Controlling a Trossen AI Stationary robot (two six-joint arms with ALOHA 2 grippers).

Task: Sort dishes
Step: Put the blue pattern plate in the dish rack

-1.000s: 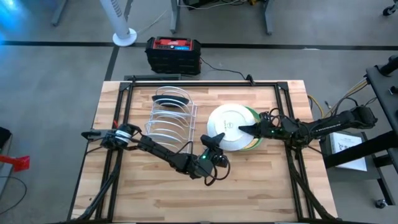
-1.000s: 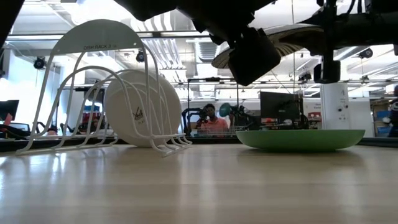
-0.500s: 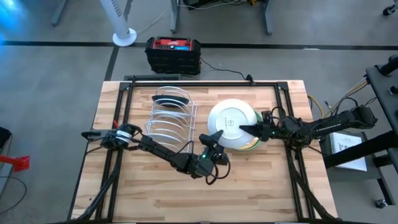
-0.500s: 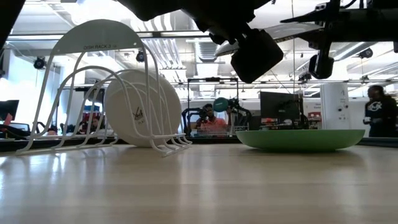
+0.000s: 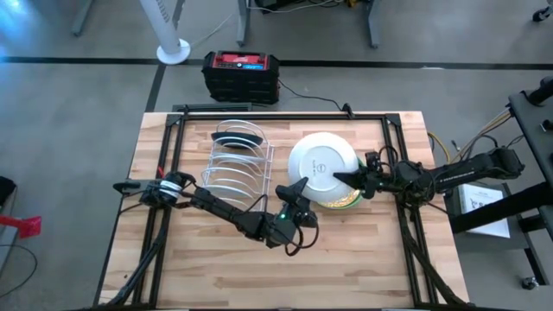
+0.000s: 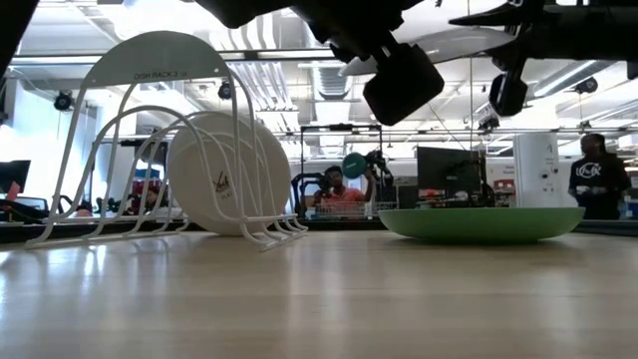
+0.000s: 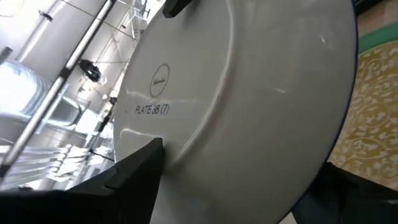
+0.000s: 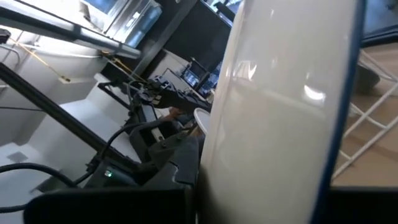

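While my right gripper (image 5: 339,179) keeps its fingers clamped on the rim of the white plate (image 5: 321,164), that plate hangs tilted above the counter (image 5: 363,259), underside up, over the yellowish patterned plate (image 7: 373,106) and the light green plate (image 6: 480,222) stacked beneath. My left gripper (image 5: 296,192) sits at the white plate's 7 o'clock edge, fingers spread open. At 9 o'clock stands the wire rack (image 5: 233,168), holding another plate (image 6: 227,186) upright.

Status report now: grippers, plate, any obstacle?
Right gripper shut on white plate, held above plate stack. Left gripper open at plate's edge. Rack beside, one plate inside.
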